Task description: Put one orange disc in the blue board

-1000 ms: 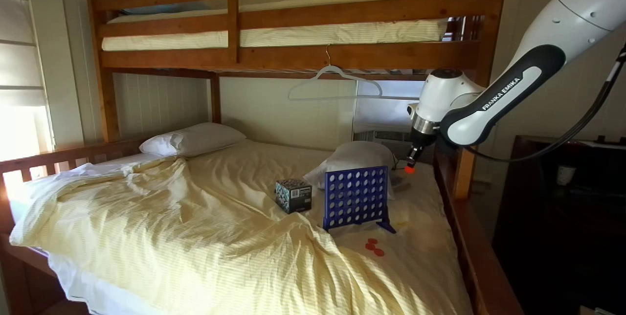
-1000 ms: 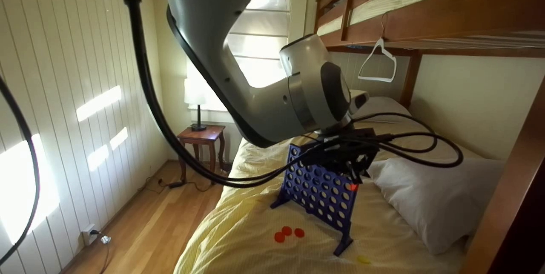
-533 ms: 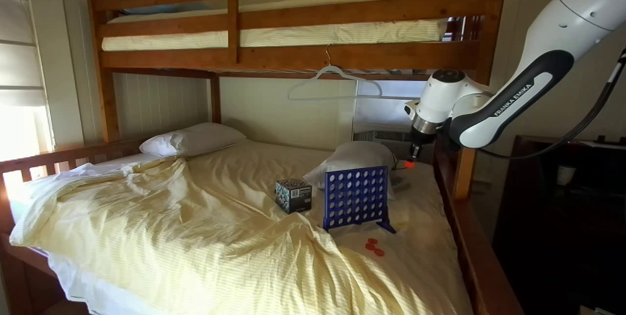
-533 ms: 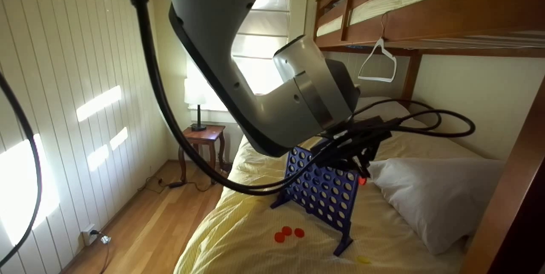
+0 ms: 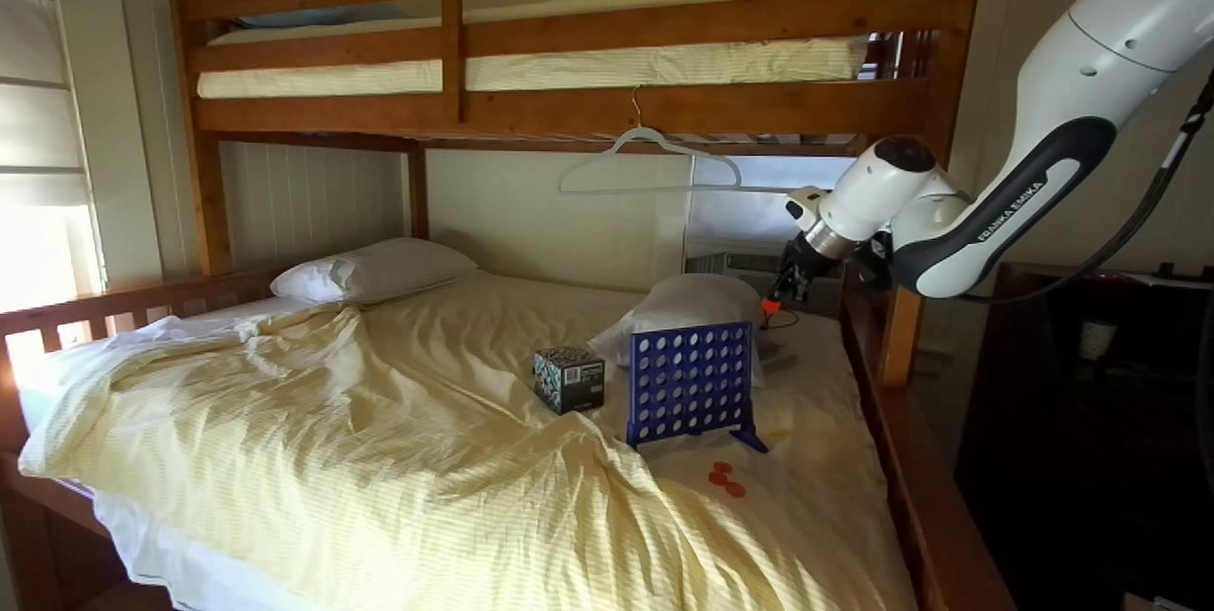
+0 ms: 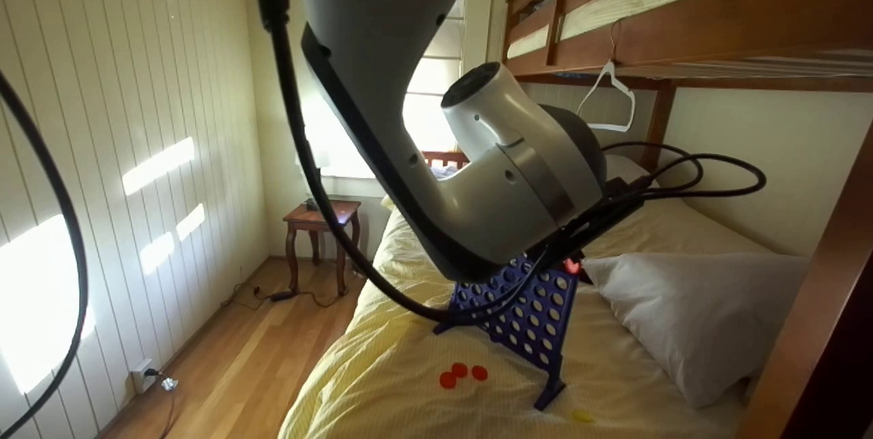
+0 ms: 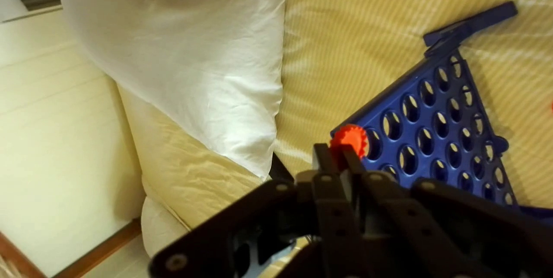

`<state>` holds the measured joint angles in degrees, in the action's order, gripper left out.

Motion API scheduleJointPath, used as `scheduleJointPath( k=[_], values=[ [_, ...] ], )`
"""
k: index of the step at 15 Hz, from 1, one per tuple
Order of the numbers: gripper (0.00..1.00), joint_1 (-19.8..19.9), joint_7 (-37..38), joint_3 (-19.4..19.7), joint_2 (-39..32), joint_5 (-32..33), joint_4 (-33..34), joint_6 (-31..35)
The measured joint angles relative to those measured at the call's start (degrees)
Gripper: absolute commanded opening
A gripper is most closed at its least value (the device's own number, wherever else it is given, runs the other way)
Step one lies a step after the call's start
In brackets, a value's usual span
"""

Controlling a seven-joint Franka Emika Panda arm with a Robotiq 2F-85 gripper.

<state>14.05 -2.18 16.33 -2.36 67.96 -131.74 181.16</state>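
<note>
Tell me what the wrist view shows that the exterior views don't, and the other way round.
Only the wrist view makes out the toothed rim of the orange disc clamped in the tool.

Only the exterior views show the clothes hanger hanging from the upper bunk's rail, and the robot's white arm.

All three share that orange disc, the blue Connect Four-style board and the pillow near it.

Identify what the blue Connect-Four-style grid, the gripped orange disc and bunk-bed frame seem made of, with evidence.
Blue Connect-Four-style grid: probably molded plastic; smooth, faintly shiny around its holes.
Orange disc: likely plastic, with a notched rim; finish unclear.
Bunk-bed frame: apparently stained wood; warm brown, with dark knot-like spots.
</note>
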Motion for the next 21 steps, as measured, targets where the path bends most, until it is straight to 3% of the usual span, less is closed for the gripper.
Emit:
scheduleJointPath(
  k=[6, 11, 21],
  values=[
    [0.02, 0.07, -0.19, 1.02, -3.18, 5.95, 6.17, 4.47],
    [0.02, 0.34, -4.44, 1.04, -7.44, 6.01, 7.77, 9.77],
    [0.02, 2.82, -14.15, 0.42, -10.57, 5.72, 8.55, 13.24]
  ],
)
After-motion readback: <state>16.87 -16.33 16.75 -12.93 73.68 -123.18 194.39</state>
